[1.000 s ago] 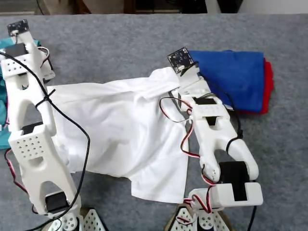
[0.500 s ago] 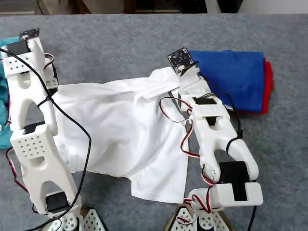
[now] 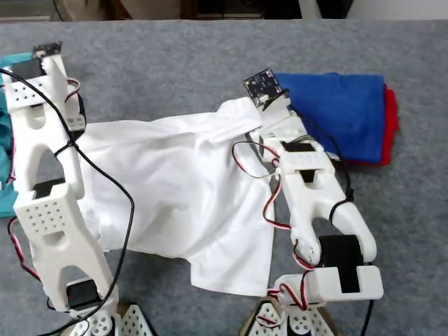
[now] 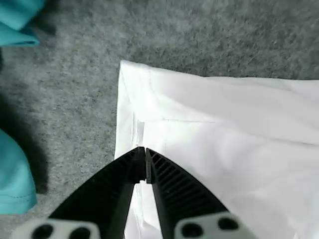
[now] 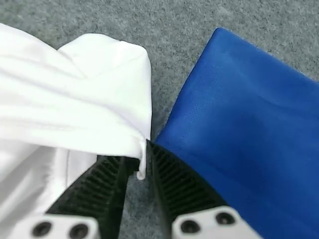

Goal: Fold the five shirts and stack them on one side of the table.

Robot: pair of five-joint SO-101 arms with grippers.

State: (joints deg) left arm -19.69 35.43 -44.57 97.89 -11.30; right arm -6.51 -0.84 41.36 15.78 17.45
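Note:
A white shirt [image 3: 175,189] lies spread and rumpled across the middle of the grey table. My left gripper [image 4: 145,165] is shut and empty just above the shirt's folded left edge [image 4: 134,124]; in the high view it sits at the shirt's far left corner [image 3: 77,124]. The right gripper [image 5: 145,160] is shut on the shirt's far right corner [image 5: 114,64], just beside a folded blue shirt [image 5: 249,119]. In the high view this gripper [image 3: 273,115] holds the corner against the blue shirt [image 3: 336,112], which lies on a folded red shirt [image 3: 390,119].
Teal cloth [image 3: 5,154] lies at the table's left edge, close beside the left arm, and shows in the left wrist view [image 4: 15,174]. Bare grey table [image 3: 154,63] stretches behind the white shirt and at the front right [image 3: 413,224].
The left arm has shifted a little to the right, toward the shirt's left corner, and the edge there still lies flat. The right arm has kept still.

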